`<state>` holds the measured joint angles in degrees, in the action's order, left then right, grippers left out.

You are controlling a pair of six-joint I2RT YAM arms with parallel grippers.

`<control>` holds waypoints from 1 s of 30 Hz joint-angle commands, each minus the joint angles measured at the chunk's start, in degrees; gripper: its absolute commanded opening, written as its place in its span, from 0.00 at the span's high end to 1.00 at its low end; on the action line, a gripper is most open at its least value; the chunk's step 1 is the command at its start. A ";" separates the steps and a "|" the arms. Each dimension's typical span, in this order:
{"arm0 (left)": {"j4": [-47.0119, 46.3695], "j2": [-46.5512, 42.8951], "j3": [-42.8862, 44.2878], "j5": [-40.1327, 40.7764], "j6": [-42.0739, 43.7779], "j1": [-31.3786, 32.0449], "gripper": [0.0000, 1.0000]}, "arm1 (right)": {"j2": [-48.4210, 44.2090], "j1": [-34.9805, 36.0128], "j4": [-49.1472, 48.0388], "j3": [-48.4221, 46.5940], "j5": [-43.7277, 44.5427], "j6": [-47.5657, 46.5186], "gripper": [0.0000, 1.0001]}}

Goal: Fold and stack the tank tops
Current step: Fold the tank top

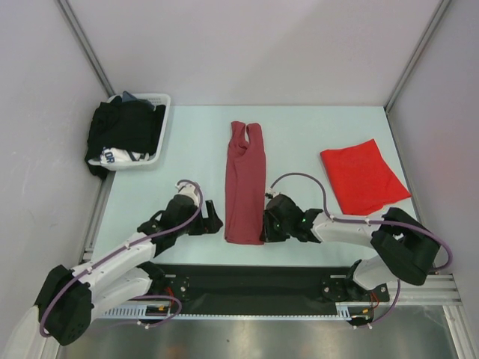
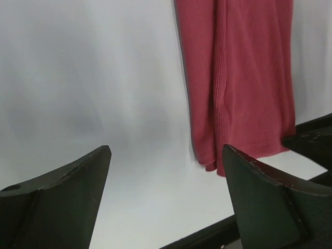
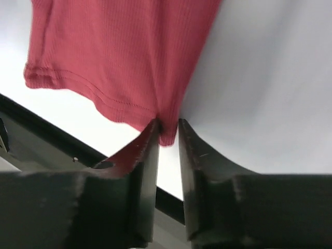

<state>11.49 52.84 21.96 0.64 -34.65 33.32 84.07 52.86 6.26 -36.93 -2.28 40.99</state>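
Right gripper [image 3: 167, 123]: fingers [image 3: 148, 155] drawn nearly together, pinching the near right hem corner of the maroon tank top [image 3: 114, 57]; cloth fills the slit at the tips.

Left gripper [image 2: 166, 148]: fingers [image 2: 88, 176] spread wide, holding nothing, over bare table [image 1: 187, 149] just left of the same hem (not touching it).

Maroon tank top: lies as a long narrow strip mid-table between the two arms, straps at the far end.

Red tank top [image 1: 363, 176]: folded flat, right side of the table, well apart from the maroon one.

White basket [image 1: 161, 101]: far left corner, holding black garments [image 1: 123, 127].
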 commanded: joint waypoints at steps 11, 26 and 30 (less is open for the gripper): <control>-7.62 1.91 -3.24 -0.82 -7.97 7.37 0.07 | -3.48 0.75 2.26 4.59 1.58 2.34 0.53; -9.99 5.43 -5.26 -0.82 -10.70 9.31 0.26 | -4.36 0.31 1.66 7.74 3.43 5.41 1.00; -9.73 5.96 -5.17 -0.91 -11.40 9.31 0.37 | -4.36 0.40 1.73 8.98 4.12 6.73 1.00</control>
<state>2.24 58.48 17.28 -0.14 -44.80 42.17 78.98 53.15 3.60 -30.63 -0.84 46.85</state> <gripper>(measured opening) 0.644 0.009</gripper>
